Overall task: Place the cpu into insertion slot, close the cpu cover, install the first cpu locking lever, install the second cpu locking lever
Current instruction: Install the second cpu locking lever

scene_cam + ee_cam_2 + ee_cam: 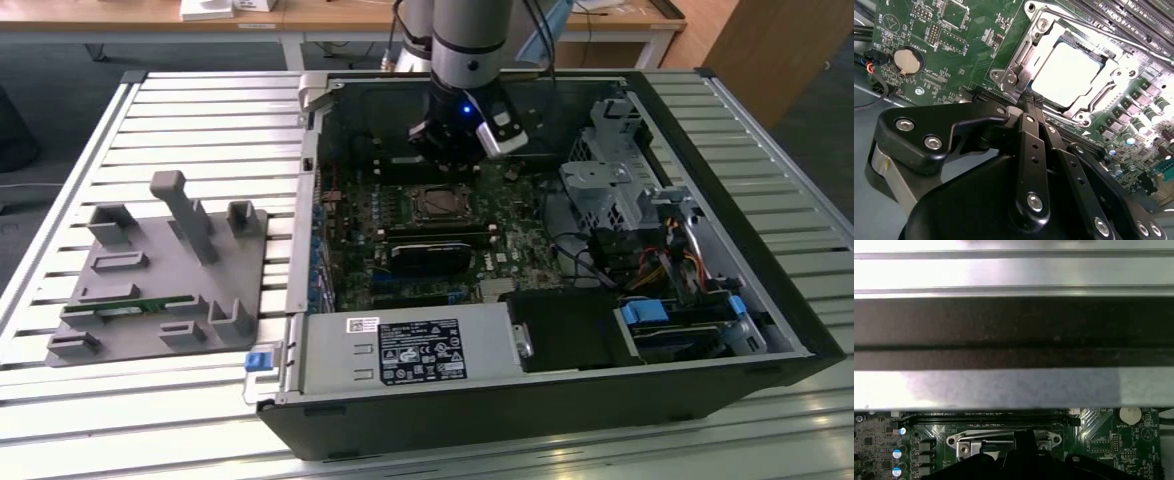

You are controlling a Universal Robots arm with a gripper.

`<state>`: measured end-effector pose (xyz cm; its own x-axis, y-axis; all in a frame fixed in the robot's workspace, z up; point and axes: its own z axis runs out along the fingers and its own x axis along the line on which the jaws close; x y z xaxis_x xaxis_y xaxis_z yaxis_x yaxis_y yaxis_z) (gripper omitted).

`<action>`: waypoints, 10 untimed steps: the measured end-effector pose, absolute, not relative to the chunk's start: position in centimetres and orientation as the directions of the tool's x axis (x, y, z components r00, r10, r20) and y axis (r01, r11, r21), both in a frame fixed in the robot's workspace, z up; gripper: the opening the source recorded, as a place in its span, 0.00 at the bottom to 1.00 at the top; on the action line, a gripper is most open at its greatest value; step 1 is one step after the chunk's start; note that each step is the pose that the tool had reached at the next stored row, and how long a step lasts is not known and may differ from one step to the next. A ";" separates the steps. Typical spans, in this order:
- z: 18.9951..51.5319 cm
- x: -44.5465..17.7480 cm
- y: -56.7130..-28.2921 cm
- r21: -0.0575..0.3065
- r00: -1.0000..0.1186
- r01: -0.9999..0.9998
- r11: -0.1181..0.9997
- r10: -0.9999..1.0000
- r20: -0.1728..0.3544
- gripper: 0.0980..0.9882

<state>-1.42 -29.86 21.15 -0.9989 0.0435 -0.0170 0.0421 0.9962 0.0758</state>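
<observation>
My gripper (447,160) hangs inside the open computer case (747,330), in the upper middle of the exterior view, just above the insertion slot (441,205) on the green circuit board (354,250). In the second wrist view my fingers (1029,135) run together to a narrow tip (1030,102) right at the near edge of the socket, pinched nearly closed with nothing seen between them. The cpu (1069,72) lies flat in the slot at the upper right of that frame, its silver top glaring bright, and the cpu cover (1019,60) frames it, lying down around it. A round coin battery (907,59) sits at the upper left there. At the exterior view's left, a grey fixture block (160,270) rests on the slatted table (200,100).
</observation>
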 end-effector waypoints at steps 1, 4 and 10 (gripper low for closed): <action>21.2 -1.4 -29.9 0.076 -0.999 0.042 0.996 0.044 -0.017 0.01; 21.1 -1.4 -30.1 0.076 -0.999 0.042 0.996 0.044 -0.017 0.01; 21.1 -1.4 -30.6 0.076 -0.999 0.042 0.996 0.044 -0.017 0.01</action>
<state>-1.42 -30.61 21.14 -0.9989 0.0436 -0.0170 0.0422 0.9962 0.0758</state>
